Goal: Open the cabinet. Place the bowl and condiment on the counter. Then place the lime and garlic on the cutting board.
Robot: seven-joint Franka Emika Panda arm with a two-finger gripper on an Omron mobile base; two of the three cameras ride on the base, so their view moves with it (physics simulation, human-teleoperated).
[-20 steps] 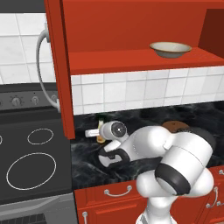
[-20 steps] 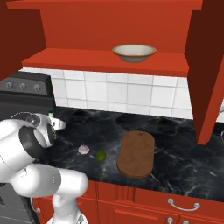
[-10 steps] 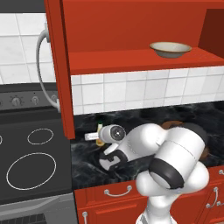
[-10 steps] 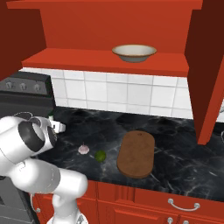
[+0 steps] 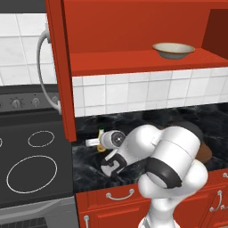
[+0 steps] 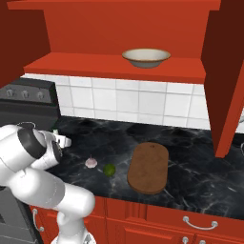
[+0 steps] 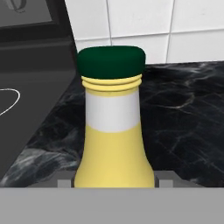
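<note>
The condiment (image 7: 113,131), a yellow bottle with a dark green cap, stands upright between my finger tips. My gripper (image 7: 114,183) is shut on its lower body. The hand (image 5: 100,139) holds it low over the counter (image 5: 89,167) beside the stovetop, and from the right the gripper (image 6: 62,141) sits at the counter's left end. The bowl (image 5: 173,50) (image 6: 146,57) rests on the open cabinet's red shelf (image 6: 95,66). On the counter (image 6: 190,143) the garlic (image 6: 90,163) and the lime (image 6: 109,169) lie left of the cutting board (image 6: 148,167).
The stovetop (image 5: 31,164) borders the counter on the left. An open cabinet door (image 5: 60,67) with a curved silver handle hangs above that edge, and another open door (image 6: 228,81) stands at the right. White tiles line the back wall. My arm covers most of the board in the left base view.
My hand has shifted slightly with the bottle still in it, and the elbow has swung a little. The bowl, lime and garlic have not moved.
</note>
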